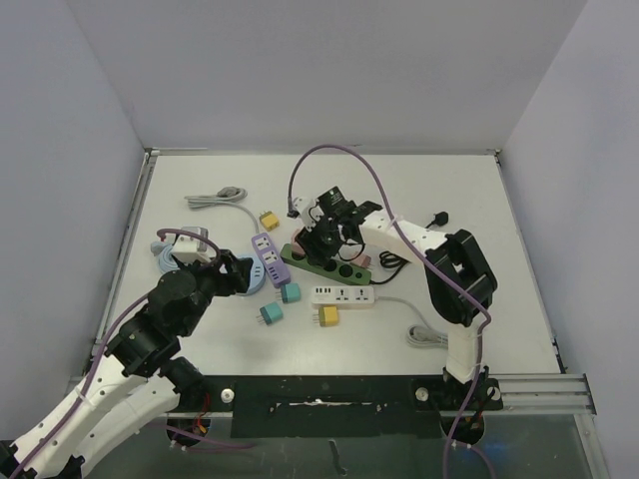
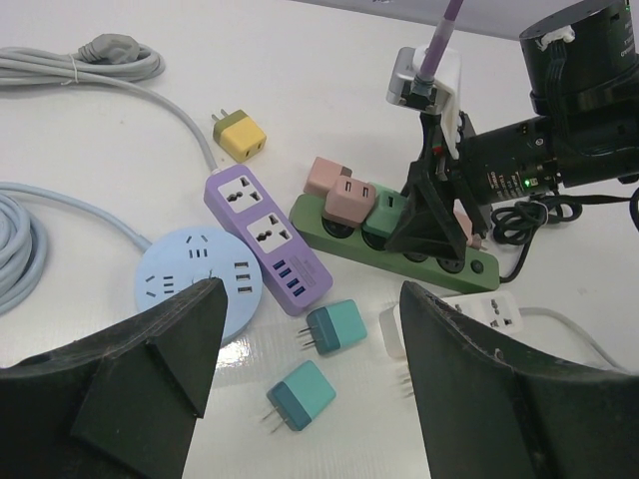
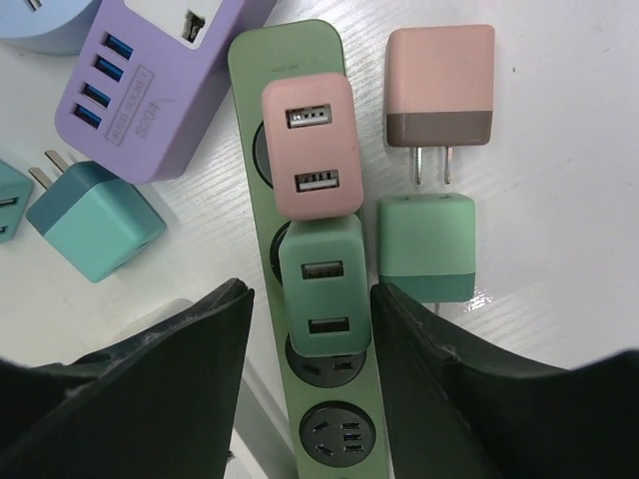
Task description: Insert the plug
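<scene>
A green power strip (image 3: 285, 50) lies on the table, also in the top view (image 1: 351, 269). A pink plug (image 3: 308, 145) sits in its first socket. A green USB plug (image 3: 321, 294) stands on the strip just below it, covering a socket; whether its prongs are fully in is hidden. My right gripper (image 3: 312, 291) is open around this green plug, its right finger (image 3: 429, 359) close beside it and its left finger apart. My left gripper (image 2: 310, 291) is open and empty, hovering with two teal plugs (image 2: 339, 327) ahead of it.
A loose pink plug (image 3: 439, 85) and a loose green plug (image 3: 426, 247) lie right of the strip. A purple strip (image 2: 265, 235), a round blue hub (image 2: 190, 279), a white strip (image 1: 344, 295), yellow plugs (image 1: 328, 315) and a grey cable (image 1: 220, 197) lie around.
</scene>
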`<action>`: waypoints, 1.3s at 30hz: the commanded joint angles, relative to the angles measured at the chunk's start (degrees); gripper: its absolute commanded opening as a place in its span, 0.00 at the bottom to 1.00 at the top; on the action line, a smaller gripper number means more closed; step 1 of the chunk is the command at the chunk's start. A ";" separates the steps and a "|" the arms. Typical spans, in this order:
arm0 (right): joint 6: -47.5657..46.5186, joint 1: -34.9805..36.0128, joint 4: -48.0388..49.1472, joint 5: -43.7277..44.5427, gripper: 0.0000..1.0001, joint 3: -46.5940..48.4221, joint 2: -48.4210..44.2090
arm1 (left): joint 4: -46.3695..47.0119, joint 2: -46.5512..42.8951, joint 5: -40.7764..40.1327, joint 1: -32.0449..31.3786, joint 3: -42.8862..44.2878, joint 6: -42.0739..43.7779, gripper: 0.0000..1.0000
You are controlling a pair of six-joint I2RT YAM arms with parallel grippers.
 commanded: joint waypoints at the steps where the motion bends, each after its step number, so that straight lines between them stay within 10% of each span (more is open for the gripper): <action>1: 0.00 0.23 -2.68 -0.23 0.52 4.55 0.93 | 1.98 0.14 -0.09 0.19 0.97 0.58 0.69; 12: -3.05 0.30 -4.93 1.36 0.00 3.32 5.92 | 1.98 0.06 0.03 0.19 0.97 0.49 0.69; 32: 5.89 1.58 8.89 2.39 0.00 -7.98 1.80 | 2.07 1.24 0.38 0.18 1.53 1.20 0.69; 39: 15.35 1.46 10.89 9.32 0.63 -1.09 -11.91 | 2.54 2.85 1.18 0.19 2.57 0.58 0.73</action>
